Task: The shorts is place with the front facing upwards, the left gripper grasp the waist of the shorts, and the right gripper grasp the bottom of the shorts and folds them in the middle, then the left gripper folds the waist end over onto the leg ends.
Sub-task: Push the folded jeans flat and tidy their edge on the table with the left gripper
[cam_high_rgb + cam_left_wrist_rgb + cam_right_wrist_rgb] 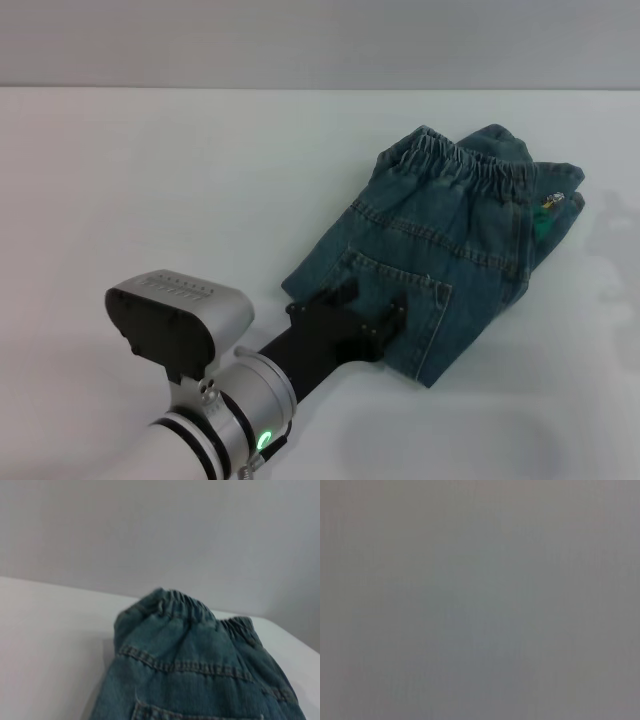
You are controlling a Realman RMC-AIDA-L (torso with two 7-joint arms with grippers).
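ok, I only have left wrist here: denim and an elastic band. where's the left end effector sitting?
Observer: Head view puts the left end effector on the near edge of the shorts, fingers spread over the patch pocket.
Operator: Right end effector?
Observer: Not in the head view, and the right wrist view shows only plain grey.
Operator: Anything beside the waist?
Observer: The cartoon print peeks out at the right end of the waist, on the far side from the arm.
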